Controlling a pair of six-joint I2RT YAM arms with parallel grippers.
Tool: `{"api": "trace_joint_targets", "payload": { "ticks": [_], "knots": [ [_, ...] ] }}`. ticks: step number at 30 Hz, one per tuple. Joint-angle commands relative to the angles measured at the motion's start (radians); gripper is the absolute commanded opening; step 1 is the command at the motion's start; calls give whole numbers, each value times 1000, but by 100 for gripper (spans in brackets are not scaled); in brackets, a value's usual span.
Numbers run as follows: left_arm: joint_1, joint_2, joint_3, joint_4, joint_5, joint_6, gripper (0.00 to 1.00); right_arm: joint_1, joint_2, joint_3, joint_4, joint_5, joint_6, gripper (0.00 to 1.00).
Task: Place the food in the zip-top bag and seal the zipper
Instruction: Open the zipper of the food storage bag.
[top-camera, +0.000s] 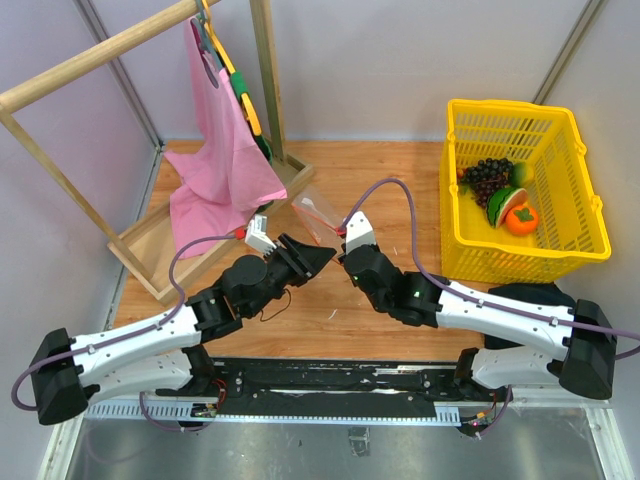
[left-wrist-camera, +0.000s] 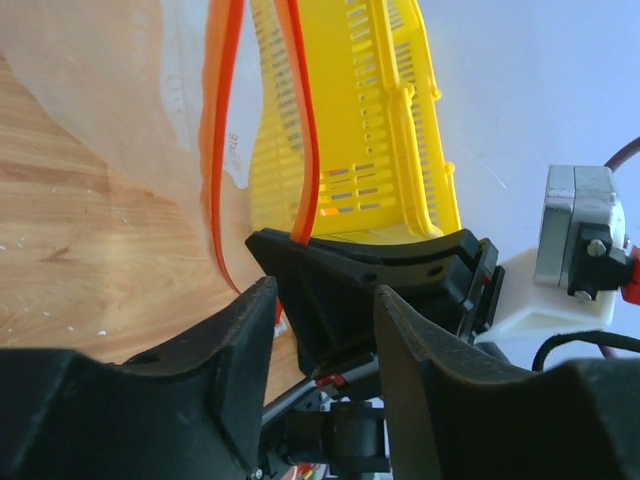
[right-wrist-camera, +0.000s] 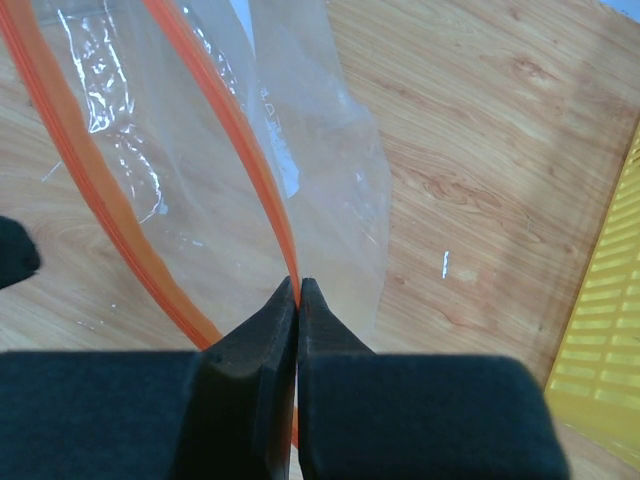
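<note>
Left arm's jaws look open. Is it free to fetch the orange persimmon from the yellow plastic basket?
Probably not. The orange persimmon lies in the yellow plastic basket at far right, and the right arm, jaws shut on the clear bag's orange-red zipper strip, lies between it and the left arm.

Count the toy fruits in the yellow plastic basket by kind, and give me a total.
Dark purple grape bunch: 1
Green-rind red watermelon slice: 1
Orange persimmon with green top: 1
Small green fruit, partly hidden: 1
Total: 4 in view in the yellow plastic basket
</note>
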Motion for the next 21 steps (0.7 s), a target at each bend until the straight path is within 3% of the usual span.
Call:
{"api": "trace_joint_targets", "payload": {
  "ticks": [1, 9, 21],
  "knots": [
    [-11, -49, -31, -114, -81, -38, 51, 19, -16, 18, -15, 50, 78, 1],
    [-11, 52, -17, -77, -121, -31, 57, 19, -51, -17, 12, 45, 122, 1],
    [-11, 187, 23, 76, -117, 3, 55, 19, -73, -51, 48, 25, 139, 1]
  ]
}}
